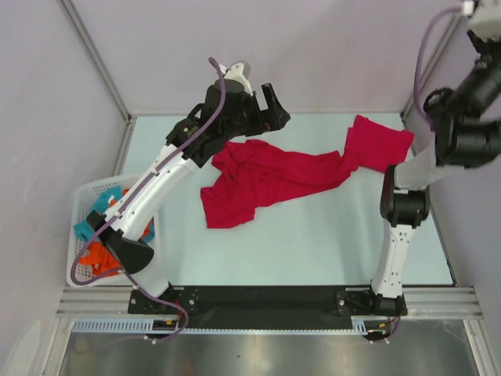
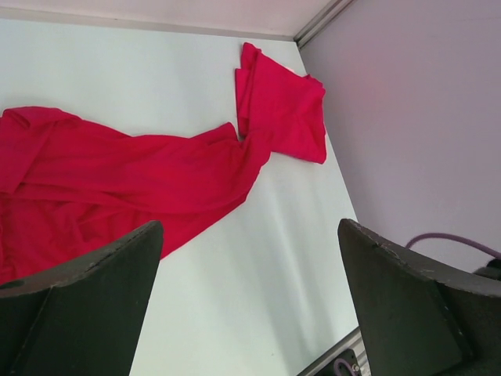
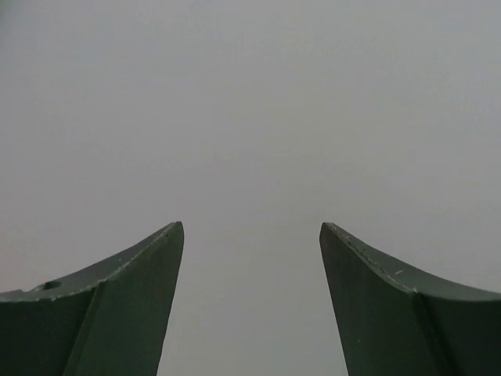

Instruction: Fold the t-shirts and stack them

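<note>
Left arm (image 1: 167, 175) white tubes, black joints. Right arm (image 1: 391, 254) same. Purple cable (image 1: 222, 89) runs along. Dark wedge fingers (image 2: 86, 305).

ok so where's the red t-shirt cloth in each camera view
top external: the red t-shirt cloth sprawls across the middle of the table, stretching up and right toward the wall.
left wrist: it fills the left side and upper centre.
right wrist: not in it.
shared landmark: the far right table corner, just beyond the cloth's flat end.
</note>
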{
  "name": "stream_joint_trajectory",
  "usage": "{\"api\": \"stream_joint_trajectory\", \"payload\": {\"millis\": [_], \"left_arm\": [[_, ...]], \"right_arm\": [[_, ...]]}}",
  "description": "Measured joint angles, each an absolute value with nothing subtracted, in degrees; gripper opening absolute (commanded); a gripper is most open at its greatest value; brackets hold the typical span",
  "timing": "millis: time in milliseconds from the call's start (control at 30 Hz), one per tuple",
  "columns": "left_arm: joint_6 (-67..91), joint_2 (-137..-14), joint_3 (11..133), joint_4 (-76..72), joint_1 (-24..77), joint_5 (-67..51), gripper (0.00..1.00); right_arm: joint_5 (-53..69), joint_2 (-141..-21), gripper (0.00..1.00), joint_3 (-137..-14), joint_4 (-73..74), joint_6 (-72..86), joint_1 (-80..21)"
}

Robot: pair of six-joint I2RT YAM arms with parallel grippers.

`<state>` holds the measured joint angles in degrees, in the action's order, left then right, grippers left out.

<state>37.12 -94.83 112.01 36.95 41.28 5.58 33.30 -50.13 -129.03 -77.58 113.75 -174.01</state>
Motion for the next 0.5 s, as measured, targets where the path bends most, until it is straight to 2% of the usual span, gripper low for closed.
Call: {"api": "stream_joint_trajectory", "payload": {"millis": [33, 100, 200, 300, 333, 367, 433, 500], "left_arm": [[37.1, -94.7, 111.8, 36.7, 41.3, 5.5, 0.99], [37.3, -94.7, 111.5, 36.1, 41.3, 5.3, 0.99], [37.5, -94.7, 111.4, 35.5, 41.4, 5.2, 0.99], [37.5, -94.7, 111.4, 34.8, 41.8, 5.1, 0.99], [37.5, -94.7, 111.4, 34.8, 42.0, 4.9, 0.99], [37.6, -94.7, 111.4, 34.8, 42.2, 4.8, 0.99], [37.6, -94.7, 111.4, 34.8, 42.5, 4.7, 0.99], [37.5, -94.7, 111.4, 34.7, 42.9, 4.6, 0.99]], "right_arm": [[35.6, -47.3, 0.74, -119.1, -76.3, 113.3, -175.2], [39.2, -40.9, 0.62, -100.5, -74.0, 110.8, -178.1], [43.8, -34.7, 0.51, -87.3, -72.2, 103.5, -179.7], [49.6, -32.1, 0.54, -91.0, -64.5, 94.6, -179.5], [51.2, -31.5, 0.58, -94.8, -61.2, 91.6, -179.5], [52.7, -31.3, 0.67, -98.2, -59.1, 89.7, -179.5], [56.1, -31.8, 0.68, -105.4, -56.5, 87.8, -179.6], [61.6, -34.3, 0.59, -113.8, -56.9, 88.3, -179.6]]}}
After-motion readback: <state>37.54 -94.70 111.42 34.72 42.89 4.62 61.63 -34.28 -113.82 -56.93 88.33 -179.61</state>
